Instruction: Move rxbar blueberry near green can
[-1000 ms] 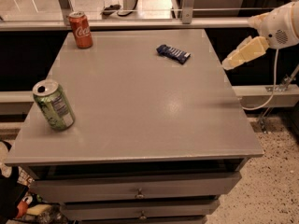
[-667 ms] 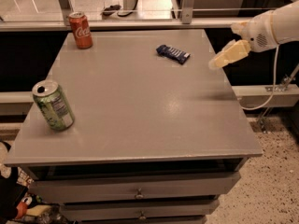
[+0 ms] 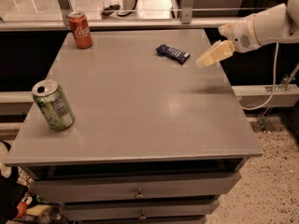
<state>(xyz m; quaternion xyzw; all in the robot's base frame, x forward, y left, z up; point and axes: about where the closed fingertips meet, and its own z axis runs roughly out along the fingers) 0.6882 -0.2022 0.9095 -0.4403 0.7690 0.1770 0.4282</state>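
Note:
The rxbar blueberry [image 3: 173, 53], a small flat dark blue bar with white lettering, lies on the far middle-right of the grey table [image 3: 140, 106]. The green can [image 3: 53, 105] with a silver top and white label panel stands near the table's left edge. My gripper [image 3: 205, 59] hangs above the table's right side, just right of the bar and a little above it, not touching it. It comes in from the right on a white arm [image 3: 264, 27].
A red Coca-Cola can [image 3: 80, 30] stands at the table's far left corner. Drawers [image 3: 138, 192] sit under the tabletop. A rail and glass partition [image 3: 140, 13] run behind the table. A white cable [image 3: 271, 78] hangs at the right.
My gripper has moved left from beyond the table's right edge toward the bar. The bar and both cans have not moved.

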